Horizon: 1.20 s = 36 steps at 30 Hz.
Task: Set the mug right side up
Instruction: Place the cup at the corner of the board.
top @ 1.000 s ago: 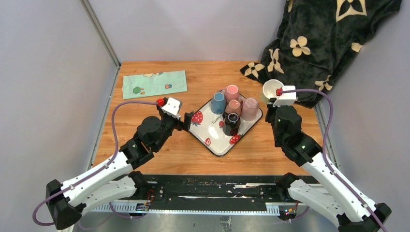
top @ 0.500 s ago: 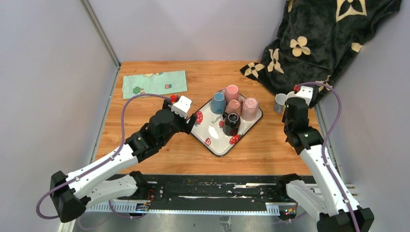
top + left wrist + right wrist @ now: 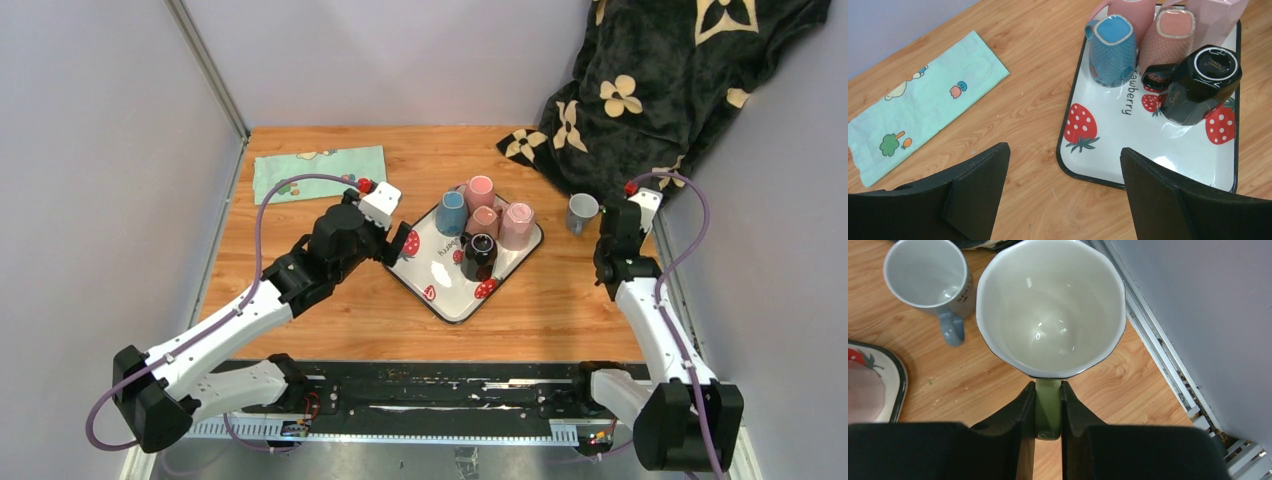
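Right gripper (image 3: 1048,388) is pinching the mug (image 3: 1050,315) by its green handle (image 3: 1048,415), mouth facing up, beside a grey cup (image 3: 928,277). Left gripper (image 3: 1063,170) is hovering, jaws spread, over the tray (image 3: 1148,150) edge.

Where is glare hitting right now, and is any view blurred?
Left wrist view: glare on the white strawberry tray and the glossy black mug. Right wrist view: small highlights inside the white ceramic mug. Top external view: even light, sharp.
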### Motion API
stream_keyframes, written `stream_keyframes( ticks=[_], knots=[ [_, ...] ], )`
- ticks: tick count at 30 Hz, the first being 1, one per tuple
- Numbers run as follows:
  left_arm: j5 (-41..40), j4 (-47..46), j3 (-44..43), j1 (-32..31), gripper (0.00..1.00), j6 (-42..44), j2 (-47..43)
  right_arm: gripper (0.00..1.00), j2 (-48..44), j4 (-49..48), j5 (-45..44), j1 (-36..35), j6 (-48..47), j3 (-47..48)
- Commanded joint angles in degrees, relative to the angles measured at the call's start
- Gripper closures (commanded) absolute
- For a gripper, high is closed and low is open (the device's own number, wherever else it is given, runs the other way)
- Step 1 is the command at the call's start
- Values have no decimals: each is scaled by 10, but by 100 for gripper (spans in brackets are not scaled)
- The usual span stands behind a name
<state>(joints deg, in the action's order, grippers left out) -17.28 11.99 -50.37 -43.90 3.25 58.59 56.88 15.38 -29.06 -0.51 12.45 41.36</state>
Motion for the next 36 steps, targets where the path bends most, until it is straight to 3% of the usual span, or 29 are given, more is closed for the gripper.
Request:
stream_keyframes(
  ticks=[1, 18, 36],
  knots=[
    [28, 7, -4, 14, 10, 0, -11, 100, 16, -112, 6, 35, 8, -5],
    [37, 6, 4, 27, 9, -10, -22, 100, 126, -271, 88, 84, -44, -8],
    [52, 5, 1, 29, 9, -12, -17, 100, 170, -267, 103, 89, -56, -3]
  ],
)
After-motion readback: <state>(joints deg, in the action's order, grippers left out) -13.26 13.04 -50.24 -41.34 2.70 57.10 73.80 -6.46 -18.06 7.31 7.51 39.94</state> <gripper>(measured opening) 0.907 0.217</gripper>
